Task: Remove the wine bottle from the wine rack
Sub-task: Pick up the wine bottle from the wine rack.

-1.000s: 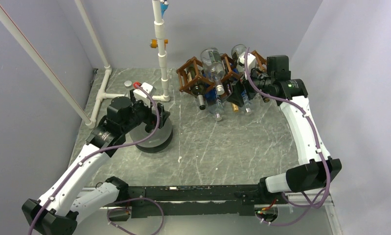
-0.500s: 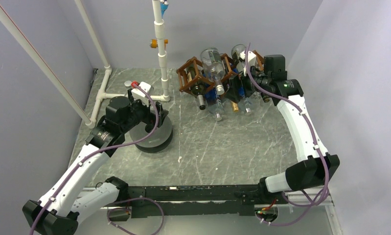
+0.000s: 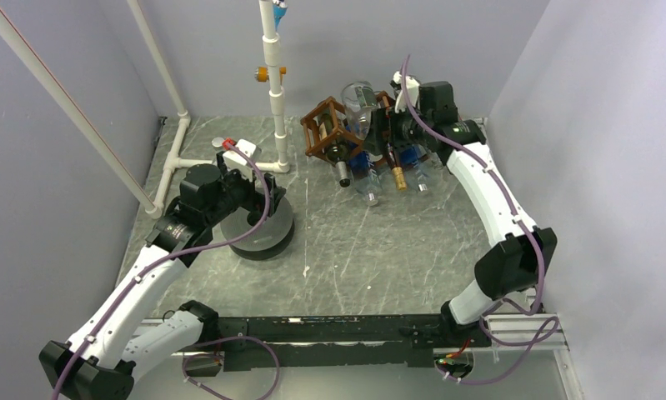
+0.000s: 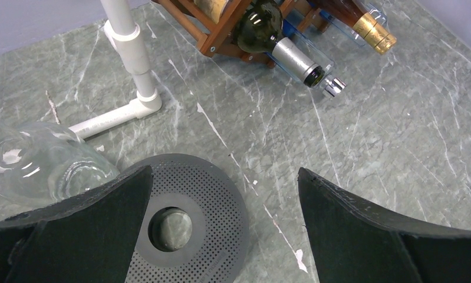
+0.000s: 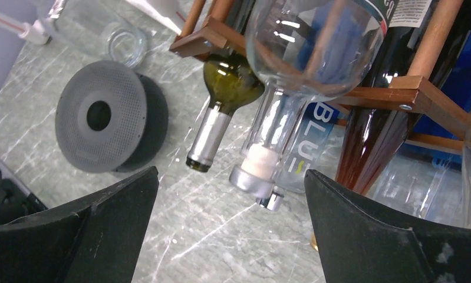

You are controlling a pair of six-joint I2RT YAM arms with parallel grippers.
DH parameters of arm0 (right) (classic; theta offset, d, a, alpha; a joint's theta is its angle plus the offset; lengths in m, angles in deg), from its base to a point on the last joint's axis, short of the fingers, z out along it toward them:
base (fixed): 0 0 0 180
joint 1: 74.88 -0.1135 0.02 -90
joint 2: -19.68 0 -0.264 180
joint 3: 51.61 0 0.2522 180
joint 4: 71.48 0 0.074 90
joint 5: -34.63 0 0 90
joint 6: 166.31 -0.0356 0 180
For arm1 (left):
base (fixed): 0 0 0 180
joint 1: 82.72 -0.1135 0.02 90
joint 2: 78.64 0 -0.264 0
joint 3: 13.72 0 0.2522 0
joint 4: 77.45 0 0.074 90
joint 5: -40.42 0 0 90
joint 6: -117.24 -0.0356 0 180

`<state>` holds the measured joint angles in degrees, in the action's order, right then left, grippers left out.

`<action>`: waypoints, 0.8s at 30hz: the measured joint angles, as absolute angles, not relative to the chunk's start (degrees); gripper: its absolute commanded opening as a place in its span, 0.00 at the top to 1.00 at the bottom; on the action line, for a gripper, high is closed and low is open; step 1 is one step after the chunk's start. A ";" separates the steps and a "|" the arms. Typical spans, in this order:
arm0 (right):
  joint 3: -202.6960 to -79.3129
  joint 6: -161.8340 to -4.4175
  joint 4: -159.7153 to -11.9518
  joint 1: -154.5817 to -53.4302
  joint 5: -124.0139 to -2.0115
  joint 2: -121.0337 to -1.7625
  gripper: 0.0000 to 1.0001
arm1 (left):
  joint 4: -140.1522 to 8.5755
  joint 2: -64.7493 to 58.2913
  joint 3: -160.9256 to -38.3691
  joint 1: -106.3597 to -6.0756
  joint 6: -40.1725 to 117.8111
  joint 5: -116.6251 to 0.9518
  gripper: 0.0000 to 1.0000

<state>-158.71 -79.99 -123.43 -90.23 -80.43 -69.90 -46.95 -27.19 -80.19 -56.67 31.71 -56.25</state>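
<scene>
While right hand (image 5: 231,172) gapes empty at the wine rack (image 3: 319,133) (counter's 1 o'clock), green wine bottle (image 5: 228,88) sits in its lower cell; left hand (image 4: 225,170), open too, hovers over grey disc (image 4: 185,224) at 9 o'clock.

wine rack (image 3: 325,127) partly behind right arm (image 3: 480,180)

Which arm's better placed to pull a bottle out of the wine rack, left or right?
Right. The right hand is open at the wine rack, bottle necks just ahead of it. The left hand hovers open over the grey perforated disc, apart from the rack.
</scene>
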 measured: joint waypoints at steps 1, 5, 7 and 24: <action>-159.08 -80.78 -123.17 -90.74 -79.03 -70.62 0.06 | -46.95 -27.19 -80.19 -56.70 31.71 -56.25 0.01; -160.09 -83.12 -122.43 -91.94 -74.42 -73.42 0.11 | -46.95 -27.35 -80.19 -56.83 31.71 -56.27 0.01; -160.46 -83.97 -122.06 -92.33 -72.85 -74.66 0.17 | -46.98 -27.50 -80.19 -56.83 31.71 -56.34 0.01; -162.93 -90.68 -120.74 -93.80 -67.32 -81.26 0.41 | -47.17 -27.94 -80.19 -57.09 31.32 -57.26 0.01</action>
<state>-162.93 -90.68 -120.74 -93.80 -67.32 -81.26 -47.17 -27.94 -80.19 -57.09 31.32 -57.26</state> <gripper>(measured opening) 0.613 0.992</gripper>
